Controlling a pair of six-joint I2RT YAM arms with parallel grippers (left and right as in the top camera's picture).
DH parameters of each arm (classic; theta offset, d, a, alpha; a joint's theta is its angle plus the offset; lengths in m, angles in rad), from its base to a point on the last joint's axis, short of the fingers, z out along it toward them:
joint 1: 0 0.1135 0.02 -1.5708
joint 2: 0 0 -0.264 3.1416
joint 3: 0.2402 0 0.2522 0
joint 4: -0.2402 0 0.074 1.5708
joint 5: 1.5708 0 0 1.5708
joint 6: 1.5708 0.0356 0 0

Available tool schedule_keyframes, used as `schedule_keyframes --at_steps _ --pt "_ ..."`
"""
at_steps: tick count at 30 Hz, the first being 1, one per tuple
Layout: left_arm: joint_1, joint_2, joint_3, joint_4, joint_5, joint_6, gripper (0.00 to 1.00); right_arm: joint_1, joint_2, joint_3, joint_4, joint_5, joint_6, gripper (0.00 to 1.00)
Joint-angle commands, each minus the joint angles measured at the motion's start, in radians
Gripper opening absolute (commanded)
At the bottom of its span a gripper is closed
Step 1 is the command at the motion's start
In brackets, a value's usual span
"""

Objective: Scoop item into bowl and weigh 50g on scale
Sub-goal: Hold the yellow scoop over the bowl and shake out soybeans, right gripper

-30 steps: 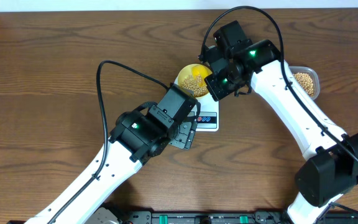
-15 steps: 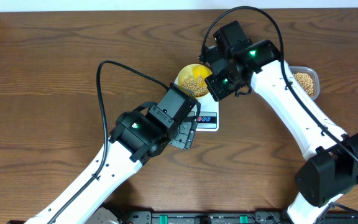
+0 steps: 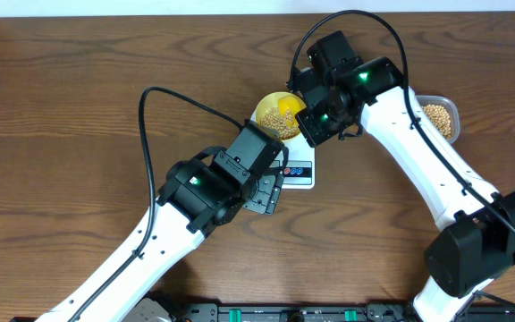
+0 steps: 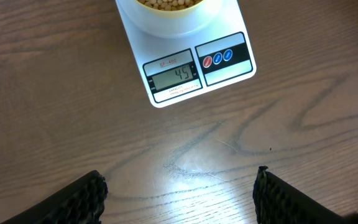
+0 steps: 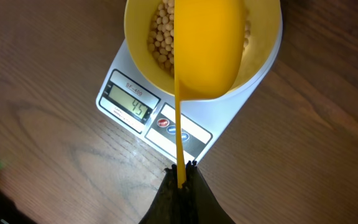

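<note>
The pale yellow bowl [image 3: 276,114] [image 5: 263,43] stands on the white scale [image 3: 299,171] [image 4: 185,68] [image 5: 185,130] and holds beige beans [image 3: 282,112] [image 5: 160,37]. The display reads 45 in both wrist views. My right gripper [image 5: 182,167] [image 3: 316,123] is shut on the handle of a yellow scoop [image 5: 207,46], held tilted over the bowl. My left gripper [image 4: 179,186] [image 3: 269,190] is open and empty, over bare table just in front of the scale.
A clear plastic tub [image 3: 440,119] with more beans sits at the right, partly behind my right arm. Both arms crowd the middle of the wooden table [image 3: 79,116].
</note>
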Motion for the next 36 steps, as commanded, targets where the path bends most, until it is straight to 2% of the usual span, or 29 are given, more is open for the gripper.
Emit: schedule_keyframes --at_steps 1,36 --pt "0.002 0.004 0.019 -0.002 0.001 0.008 0.78 0.006 0.008 0.027 -0.003 0.003 -0.012 0.01" --pt "0.002 0.004 0.019 -0.002 0.001 0.008 0.78 0.025 0.007 0.032 -0.004 0.066 -0.039 0.01"
